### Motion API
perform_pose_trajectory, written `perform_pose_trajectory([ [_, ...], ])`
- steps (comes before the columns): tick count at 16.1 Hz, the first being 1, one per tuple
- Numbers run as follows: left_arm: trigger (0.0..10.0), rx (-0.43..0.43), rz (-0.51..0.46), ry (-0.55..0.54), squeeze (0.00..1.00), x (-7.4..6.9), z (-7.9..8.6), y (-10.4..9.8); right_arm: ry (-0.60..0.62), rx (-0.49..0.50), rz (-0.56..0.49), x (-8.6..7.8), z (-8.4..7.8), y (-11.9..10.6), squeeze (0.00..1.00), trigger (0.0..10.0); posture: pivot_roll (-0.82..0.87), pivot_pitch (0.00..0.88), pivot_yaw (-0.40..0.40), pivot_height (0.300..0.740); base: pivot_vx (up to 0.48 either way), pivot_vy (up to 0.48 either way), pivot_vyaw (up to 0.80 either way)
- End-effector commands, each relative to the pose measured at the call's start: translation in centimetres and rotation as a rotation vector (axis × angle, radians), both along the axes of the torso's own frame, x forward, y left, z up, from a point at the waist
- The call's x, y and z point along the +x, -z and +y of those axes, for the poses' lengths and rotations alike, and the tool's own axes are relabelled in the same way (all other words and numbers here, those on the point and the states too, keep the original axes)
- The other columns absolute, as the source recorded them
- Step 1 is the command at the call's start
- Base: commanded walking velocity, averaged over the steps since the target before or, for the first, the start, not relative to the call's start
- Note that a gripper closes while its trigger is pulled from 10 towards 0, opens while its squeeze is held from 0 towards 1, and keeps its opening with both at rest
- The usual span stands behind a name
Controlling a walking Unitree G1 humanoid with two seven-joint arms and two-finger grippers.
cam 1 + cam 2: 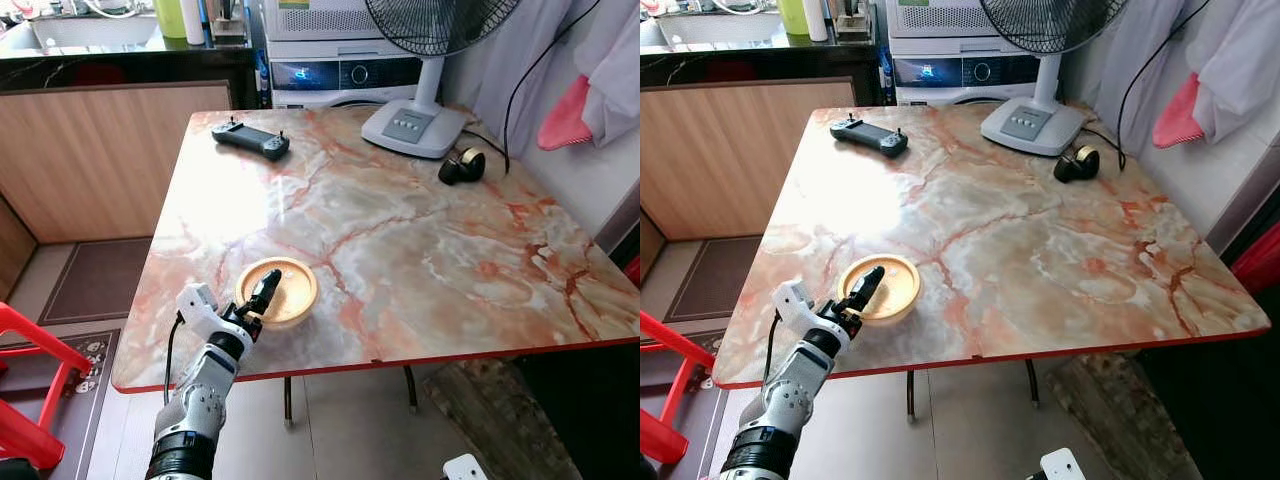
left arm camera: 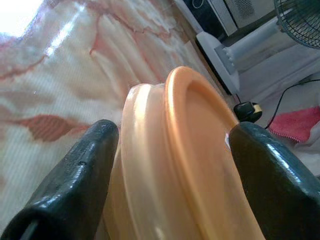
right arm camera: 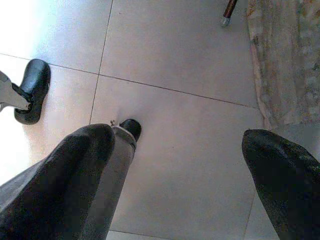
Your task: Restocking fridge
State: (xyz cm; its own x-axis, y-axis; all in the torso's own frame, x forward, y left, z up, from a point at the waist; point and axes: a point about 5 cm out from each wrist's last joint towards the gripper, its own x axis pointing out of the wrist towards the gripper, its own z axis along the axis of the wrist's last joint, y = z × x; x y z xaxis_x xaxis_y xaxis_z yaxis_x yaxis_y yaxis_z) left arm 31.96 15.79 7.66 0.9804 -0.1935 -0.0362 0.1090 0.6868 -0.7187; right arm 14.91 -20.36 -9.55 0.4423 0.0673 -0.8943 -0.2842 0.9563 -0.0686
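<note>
left hand [image 1: 262, 293] open, fingers either side of orange lid [image 1: 284, 289] on marble table [image 1: 420, 250]

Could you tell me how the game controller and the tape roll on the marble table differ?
The game controller is long, flat and dark grey; the tape roll is round, black and stands taller. The controller lies at the table's far left, the roll at the far right beside the fan base. Both are far from the left pincer.
</note>
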Motion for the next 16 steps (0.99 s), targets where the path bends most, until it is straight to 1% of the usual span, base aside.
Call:
perform_pose_trajectory([
  [1,0.0,0.016,-0.011,-0.004,0.0,0.37,-0.04,-0.3,-0.012,-0.006,0.001,-0.09,-0.15,0.0,0.0,10.0,0.0,0.0,-0.051,0.74,0.0,0.0,0.0],
  [9,0.0,0.016,-0.022,-0.018,0.0,0.56,-0.01,-0.36,-0.021,-0.01,0.001,-0.03,-0.19,-0.03,0.0,10.0,0.0,0.0,-0.054,0.74,0.0,0.0,0.0],
  [13,0.0,0.031,-0.018,-0.049,0.0,0.65,0.27,-0.39,-0.015,-0.008,0.0,-0.02,-0.17,-0.03,0.0,10.0,0.0,0.0,-0.054,0.74,0.0,0.0,0.0],
  [16,0.0,0.025,-0.041,-0.054,0.0,0.82,0.3,-0.93,-0.012,-0.006,-0.001,-0.01,-0.14,-0.03,0.0,10.0,0.0,0.0,-0.049,0.74,0.0,0.0,0.0],
])
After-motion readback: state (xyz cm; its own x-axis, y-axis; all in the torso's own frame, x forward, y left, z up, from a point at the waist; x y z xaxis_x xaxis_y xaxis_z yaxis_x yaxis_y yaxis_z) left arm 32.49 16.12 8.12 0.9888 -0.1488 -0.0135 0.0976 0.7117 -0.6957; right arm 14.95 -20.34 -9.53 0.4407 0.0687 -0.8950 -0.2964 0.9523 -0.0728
